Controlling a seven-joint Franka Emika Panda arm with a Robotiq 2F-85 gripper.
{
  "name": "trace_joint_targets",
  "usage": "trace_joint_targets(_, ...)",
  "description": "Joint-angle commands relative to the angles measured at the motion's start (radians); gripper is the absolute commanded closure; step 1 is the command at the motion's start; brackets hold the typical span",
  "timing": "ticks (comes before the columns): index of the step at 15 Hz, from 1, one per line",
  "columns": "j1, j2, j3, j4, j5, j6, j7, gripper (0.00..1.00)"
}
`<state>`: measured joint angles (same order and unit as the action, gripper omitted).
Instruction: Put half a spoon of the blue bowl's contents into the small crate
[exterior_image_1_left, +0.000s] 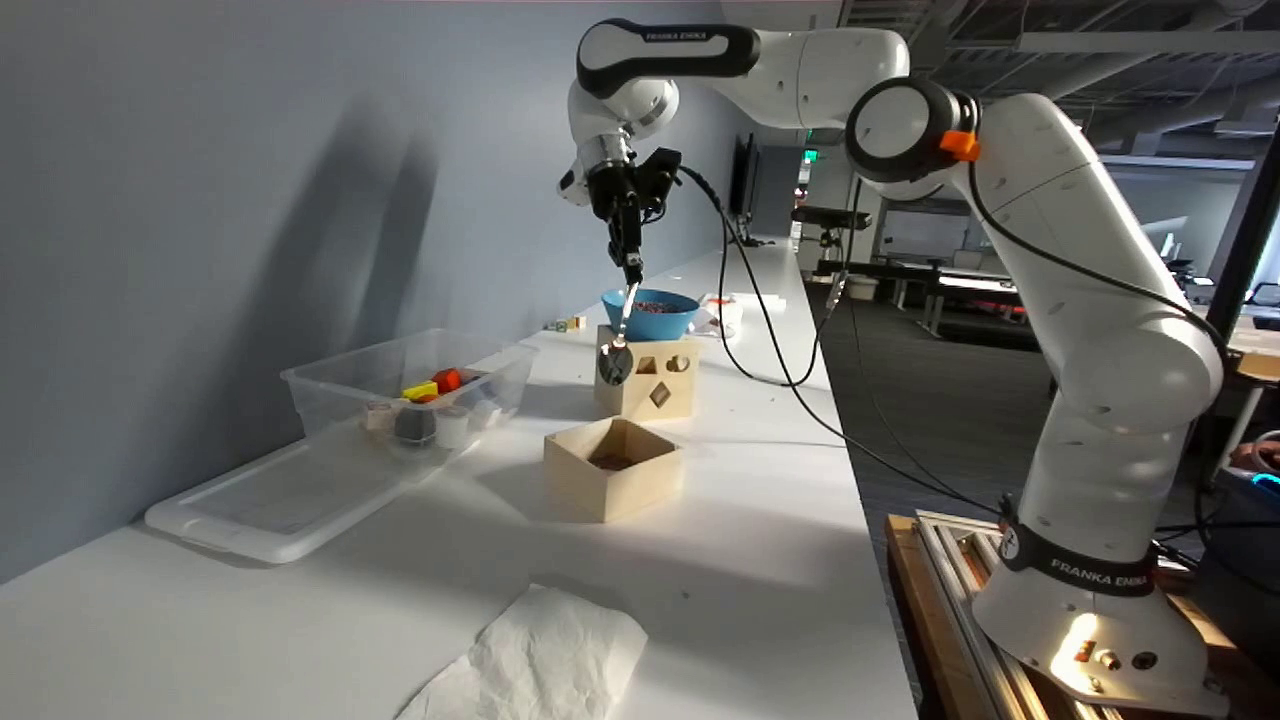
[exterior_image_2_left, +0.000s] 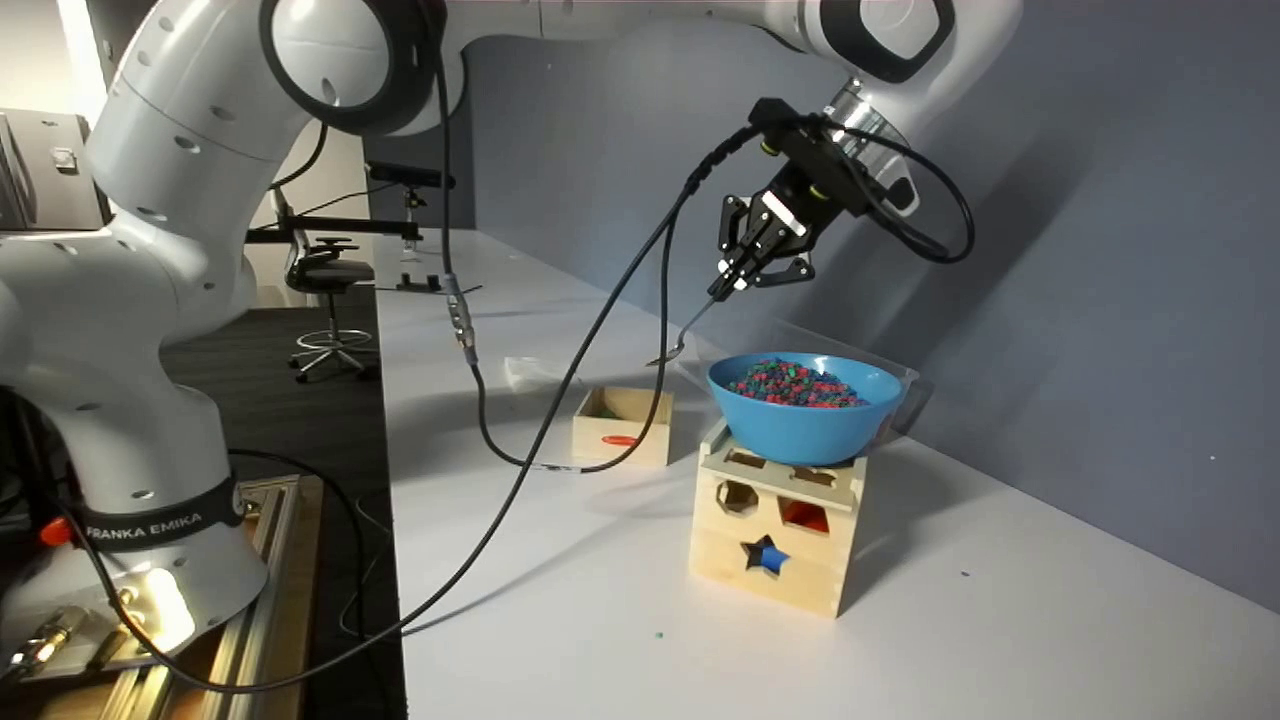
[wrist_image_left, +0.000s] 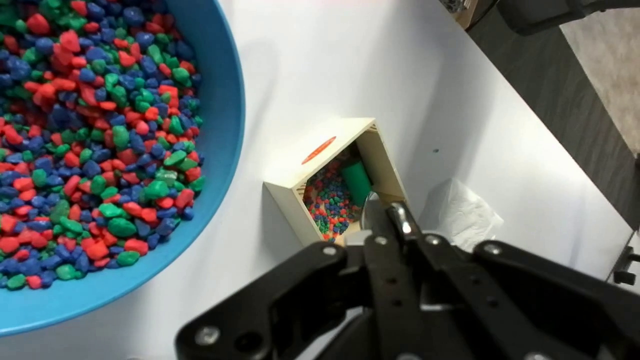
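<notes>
A glossy white arm (exterior_image_1_left: 1085, 220) — black-banded, lettered FRANKA EMIKA — with a black, screw-studded pincer (exterior_image_2_left: 719, 290).

White tabletop (exterior_image_1_left: 750, 560): blue-grey wall (exterior_image_1_left: 180, 160) runs along one long edge, dark shadows (exterior_image_1_left: 335, 215) on it. Dark floor (exterior_image_1_left: 900, 400) below opposite edge; drafting chair (exterior_image_2_left: 335, 278) stands there. Green sign (exterior_image_1_left: 811, 155) glows past tabletop's far end.

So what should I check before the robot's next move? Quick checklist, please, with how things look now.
1. Grip on the spoon: ok, the gripper is shut on it.
2. Gap between the spoon and the blue bowl: ok, visible in the wrist view.
3. Bowl upright: ok, on a wooden box.
4. Top of the small crate: ok, open, with pebbles and a green block inside.
5. Half a spoonful loaded: cannot tell, no view shows it clearly.
6. Spoon directly above crate: cannot tell.
</notes>
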<state>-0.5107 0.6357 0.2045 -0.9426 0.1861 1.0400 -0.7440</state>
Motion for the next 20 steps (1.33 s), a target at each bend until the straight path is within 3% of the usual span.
trace_joint_targets(1,0.001,-0.054,-0.006,-0.065,-0.025,0.053,-0.022,0.99)
trace_joint_targets(12,0.001,-0.098,0.003,-0.115,-0.022,0.087,-0.059,0.99)
trace_joint_targets(16,-0.06,-0.077,0.014,-0.067,0.104,0.038,-0.043,0.99)
trace_joint_targets(20,-0.185,-0.102,-0.002,-0.036,0.284,0.021,-0.032,0.99)
